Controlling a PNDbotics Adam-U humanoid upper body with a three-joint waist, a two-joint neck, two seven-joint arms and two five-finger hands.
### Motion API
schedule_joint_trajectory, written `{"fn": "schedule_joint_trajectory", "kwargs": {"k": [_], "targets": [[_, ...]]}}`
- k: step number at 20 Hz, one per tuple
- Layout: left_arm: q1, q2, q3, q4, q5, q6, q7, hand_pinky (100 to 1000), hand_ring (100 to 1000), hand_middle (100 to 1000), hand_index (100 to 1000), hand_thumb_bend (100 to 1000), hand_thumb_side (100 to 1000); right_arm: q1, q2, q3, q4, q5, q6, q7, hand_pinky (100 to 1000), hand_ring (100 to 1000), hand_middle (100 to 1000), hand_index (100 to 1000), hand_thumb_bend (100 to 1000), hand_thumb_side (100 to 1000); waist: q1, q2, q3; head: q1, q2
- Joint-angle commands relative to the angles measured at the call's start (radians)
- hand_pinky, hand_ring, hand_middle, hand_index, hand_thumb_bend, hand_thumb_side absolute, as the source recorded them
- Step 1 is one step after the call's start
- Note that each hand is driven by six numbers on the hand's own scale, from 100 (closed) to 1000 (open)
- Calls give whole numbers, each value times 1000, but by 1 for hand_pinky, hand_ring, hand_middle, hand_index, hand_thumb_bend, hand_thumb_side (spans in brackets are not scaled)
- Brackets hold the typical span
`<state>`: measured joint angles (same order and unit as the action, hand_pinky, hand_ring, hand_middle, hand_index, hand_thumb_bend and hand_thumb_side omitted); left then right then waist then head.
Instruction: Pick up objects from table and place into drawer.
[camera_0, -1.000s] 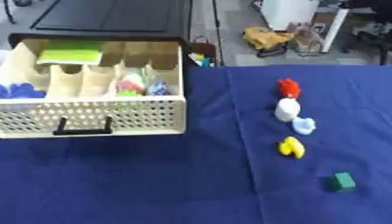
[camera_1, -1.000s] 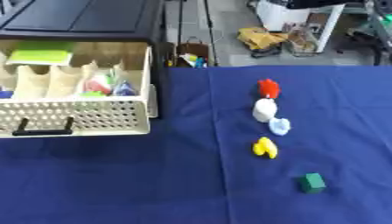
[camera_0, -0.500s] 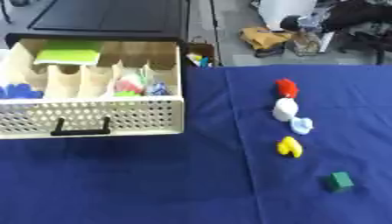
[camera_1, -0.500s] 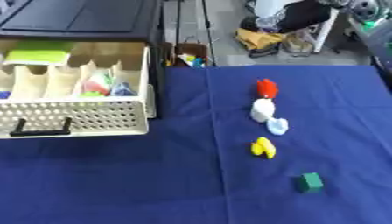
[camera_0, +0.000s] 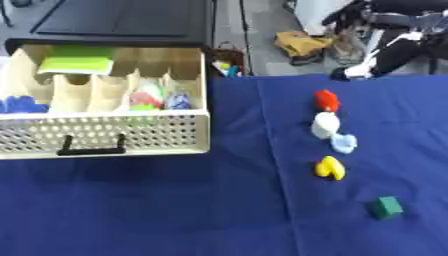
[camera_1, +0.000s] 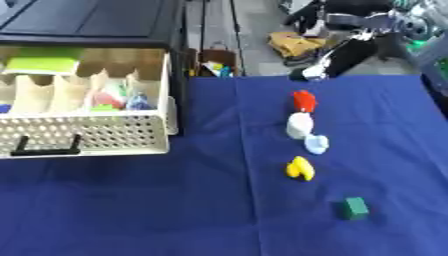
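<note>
Reaching in from the top right, the right hand (camera_1: 337, 62) hangs over the far edge of the blue worktop (camera_0: 175, 210). I cannot tell if its fingers are open or closed. The red toy (camera_0: 326, 100) lies just below it, nearest of the row. The drawer (camera_0: 114, 131) sits open, well apart to the left. No left hand shows.

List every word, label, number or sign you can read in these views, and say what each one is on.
None can be read.
The drawer, its green pad and the small items on the blue cloth (red, white, pale blue, yellow, green block) show no lettering.
The right robot hand shows no marking either.
</note>
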<state>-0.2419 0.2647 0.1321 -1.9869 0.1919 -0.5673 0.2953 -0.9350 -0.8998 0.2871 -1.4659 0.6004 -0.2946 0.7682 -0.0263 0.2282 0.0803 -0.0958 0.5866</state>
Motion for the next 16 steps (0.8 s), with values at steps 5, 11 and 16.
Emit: {"fn": "schedule_joint_trajectory", "kwargs": {"k": [5, 11, 16], "targets": [[-11, 24, 1, -13, 2, -5, -2, 425, 585, 632, 812, 269, 952, 82, -118, -65, -129, -112, 15, 82, 725, 804, 716, 1000, 500, 537, 4, -11, -7, -1, -18], [-15, 23, 2, -13, 1, -7, -1, 425, 585, 632, 812, 268, 951, 216, -190, -112, -237, -167, 34, 104, 724, 793, 652, 1000, 504, 425, 5, -4, -9, 0, -24], [-20, 22, 4, -13, 0, -7, 1, 425, 585, 632, 812, 268, 951, 320, -226, -143, -304, -179, 46, 134, 736, 796, 677, 1000, 425, 350, 6, 1, -13, 3, -30]]}}
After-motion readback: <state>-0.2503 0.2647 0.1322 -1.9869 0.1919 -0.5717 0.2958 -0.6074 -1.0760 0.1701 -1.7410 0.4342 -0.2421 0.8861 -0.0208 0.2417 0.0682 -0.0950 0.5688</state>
